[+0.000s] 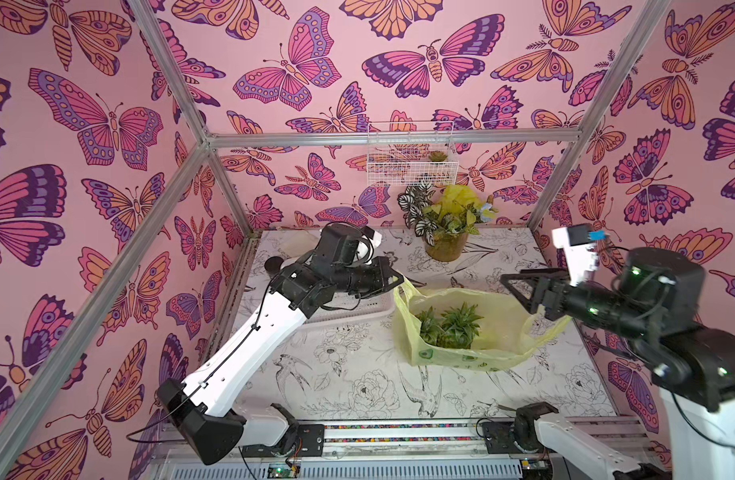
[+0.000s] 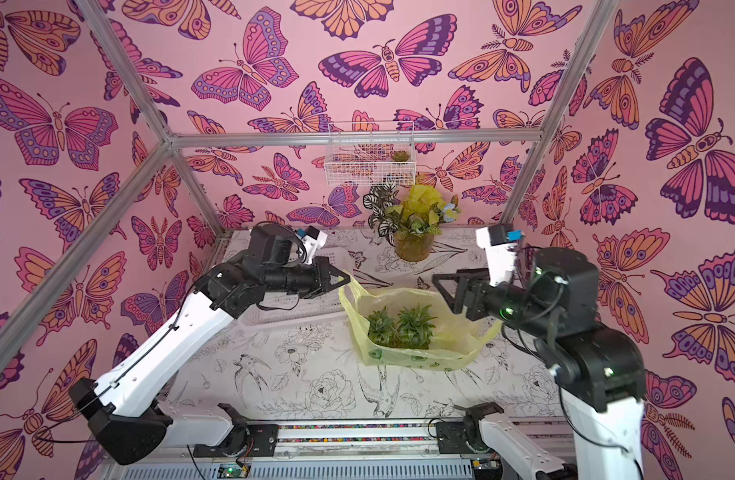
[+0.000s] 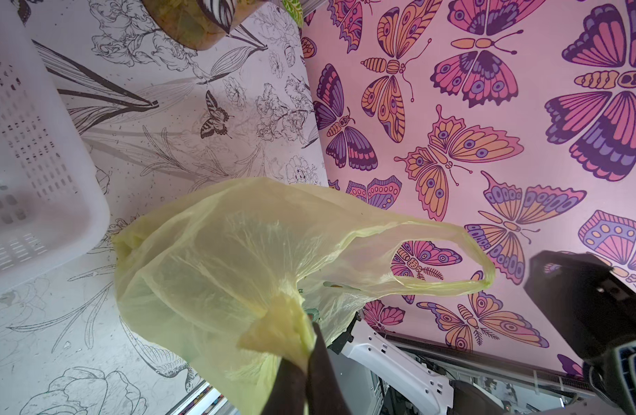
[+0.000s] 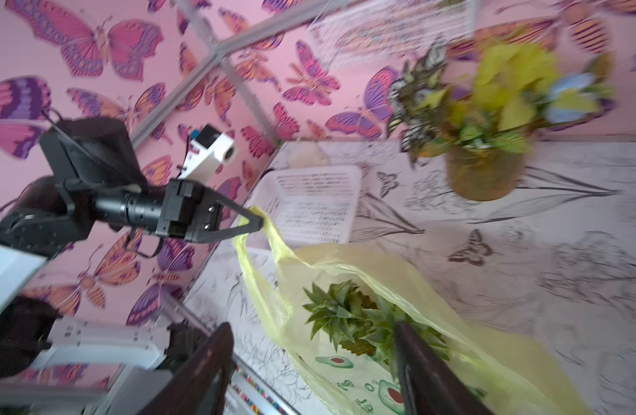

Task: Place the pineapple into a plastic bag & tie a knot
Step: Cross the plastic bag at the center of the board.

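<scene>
Left claw (image 1: pixel 400 279), right claw (image 4: pixel 313 325), one bag (image 1: pixel 503 326), two crowns (image 1: pixel 461 322)

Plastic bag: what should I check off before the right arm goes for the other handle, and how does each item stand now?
1. Pineapple inside the plastic bag: ok.
2. Left gripper shut on the held handle: ok.
3. Right gripper jaws open and empty: ok.
4. Free handle standing as an open loop, nothing gripping it: ok.
5. Knot: not ok, none tied yet.
</scene>
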{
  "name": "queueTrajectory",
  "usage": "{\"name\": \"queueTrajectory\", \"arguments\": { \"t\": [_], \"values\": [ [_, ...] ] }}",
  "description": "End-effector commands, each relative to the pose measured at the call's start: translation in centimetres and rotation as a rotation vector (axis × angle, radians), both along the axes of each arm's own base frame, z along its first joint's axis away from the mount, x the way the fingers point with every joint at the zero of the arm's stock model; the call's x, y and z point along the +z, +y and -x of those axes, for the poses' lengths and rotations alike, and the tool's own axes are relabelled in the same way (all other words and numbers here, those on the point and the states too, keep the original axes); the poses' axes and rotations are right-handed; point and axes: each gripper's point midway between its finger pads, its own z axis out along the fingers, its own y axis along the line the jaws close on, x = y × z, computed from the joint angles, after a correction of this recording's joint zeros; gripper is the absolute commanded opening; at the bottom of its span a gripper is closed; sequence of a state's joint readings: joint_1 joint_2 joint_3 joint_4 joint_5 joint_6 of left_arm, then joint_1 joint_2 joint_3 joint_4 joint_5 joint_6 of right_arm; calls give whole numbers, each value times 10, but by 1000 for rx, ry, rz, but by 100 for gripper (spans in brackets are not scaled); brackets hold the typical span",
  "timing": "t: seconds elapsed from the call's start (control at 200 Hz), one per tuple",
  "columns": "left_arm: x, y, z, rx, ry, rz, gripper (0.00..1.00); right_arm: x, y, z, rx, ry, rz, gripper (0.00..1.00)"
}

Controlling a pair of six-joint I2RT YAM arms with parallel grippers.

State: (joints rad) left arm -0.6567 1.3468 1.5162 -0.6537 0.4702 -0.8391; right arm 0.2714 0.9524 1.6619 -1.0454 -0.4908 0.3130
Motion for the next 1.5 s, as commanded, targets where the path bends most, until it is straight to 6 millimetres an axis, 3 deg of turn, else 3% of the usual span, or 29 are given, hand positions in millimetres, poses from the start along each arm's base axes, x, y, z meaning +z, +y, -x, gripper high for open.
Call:
{"name": "queueTrajectory", "arguments": {
  "t": [0.0,0.16,0.325,0.506,0.631,0.676,0.756,0.791,0.926,0.951,1.017,1.117,1.192,1.347,1.497],
  "values": [
    [5,-1,3,6,-24,19,0,15,39,11,202,-93,-52,73],
    [2,-3,-3,19,-27,11,0,-39,98,5,332,-116,211,78],
    [0,-6,-8,31,-26,4,0,-82,129,-14,325,-69,312,74],
    [-3,-9,-11,46,-22,7,0,-104,171,-18,379,-30,281,66],
    [-3,-11,-11,46,-25,9,0,-115,182,-31,337,-17,282,53],
    [-2,-11,-11,46,-27,10,0,-117,182,-37,313,-22,283,43],
    [0,-10,-11,51,-38,10,0,-119,179,-43,276,-29,296,13],
    [2,-8,-11,55,-52,11,7,-117,177,-44,264,-38,296,0],
    [10,5,-12,82,-174,-1,40,-110,165,-41,243,-76,279,0],
    [24,15,-6,92,-240,19,46,-109,163,-39,244,-84,278,0],
    [32,28,-3,120,-366,23,61,-104,157,-37,242,-107,272,0],
    [41,44,11,110,-611,63,78,-97,149,-33,245,-133,256,0],
    [34,44,28,38,-820,113,92,-93,145,-30,260,-145,247,0],
    [12,34,33,-66,-1079,76,99,-84,141,-24,293,-164,234,0],
    [11,14,31,-141,-1232,117,100,-80,137,-19,314,-180,239,0]
  ]
}}
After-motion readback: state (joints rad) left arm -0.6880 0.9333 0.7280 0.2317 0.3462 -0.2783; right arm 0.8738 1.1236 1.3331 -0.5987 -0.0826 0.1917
